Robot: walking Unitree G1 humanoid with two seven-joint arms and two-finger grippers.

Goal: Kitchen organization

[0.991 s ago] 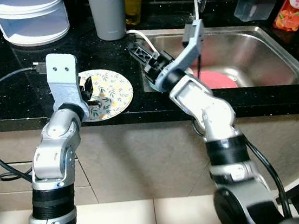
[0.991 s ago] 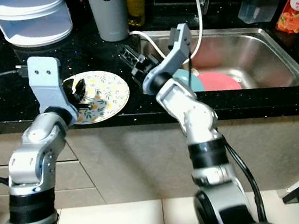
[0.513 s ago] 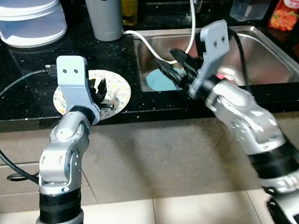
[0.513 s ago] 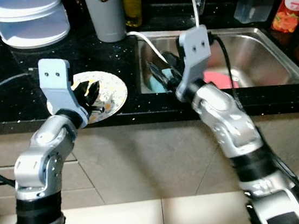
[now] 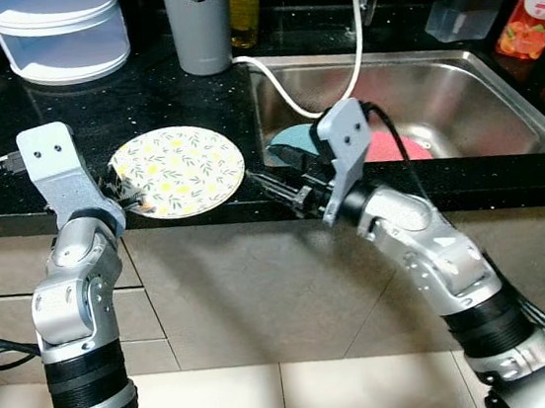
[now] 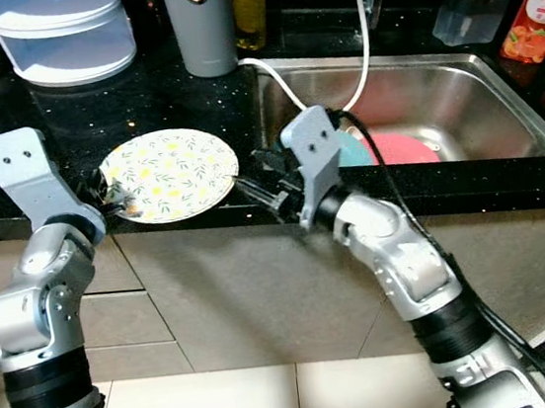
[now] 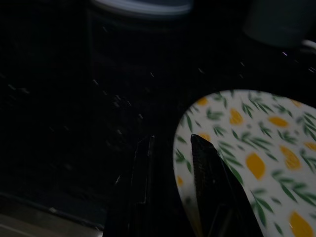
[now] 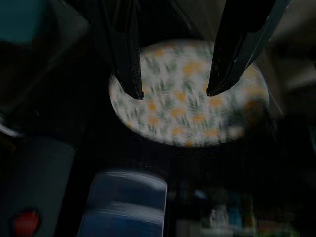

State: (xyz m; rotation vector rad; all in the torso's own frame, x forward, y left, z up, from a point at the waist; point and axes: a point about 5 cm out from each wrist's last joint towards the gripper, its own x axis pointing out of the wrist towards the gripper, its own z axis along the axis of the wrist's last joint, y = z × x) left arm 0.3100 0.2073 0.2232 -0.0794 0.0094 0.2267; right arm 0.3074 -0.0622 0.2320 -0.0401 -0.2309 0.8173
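Standing at the black speckled stone counter (image 5: 63,120), I had both arms raised at its front edge. The round white plate printed with yellow lemons and green leaves (image 5: 178,170) lay flat on the counter near that edge, left of the stainless steel sink (image 5: 459,101).

My left claw (image 5: 118,191) sat at the plate's left rim. Left wrist view: one black finger (image 7: 210,173) lay over the rim, the other on the dark counter just beside it, with a narrow gap between them. Whether they pinched the rim I could not tell.

My right claw (image 5: 275,186) reached in from the sink side, its fingers spread apart and holding nothing, tips just beside the plate's right rim. Right wrist view: both fingers framed the plate, blurred; contact unclear.

In the sink lay a teal dish (image 5: 292,142) and a pink dish (image 5: 395,146), both partly hidden behind my right wrist. A white hose (image 5: 288,88) ran from the tap area across the sink's left corner.

At the back of the counter stood a grey cylindrical tumbler with a red round label (image 5: 197,19), a yellow bottle (image 5: 245,3) beside it, and a stacked translucent white plastic container (image 5: 58,36) at far left. Behind the sink: a clear tub holding a yellow-green sponge (image 5: 469,1), and a red-orange carton (image 5: 530,8) on the right.
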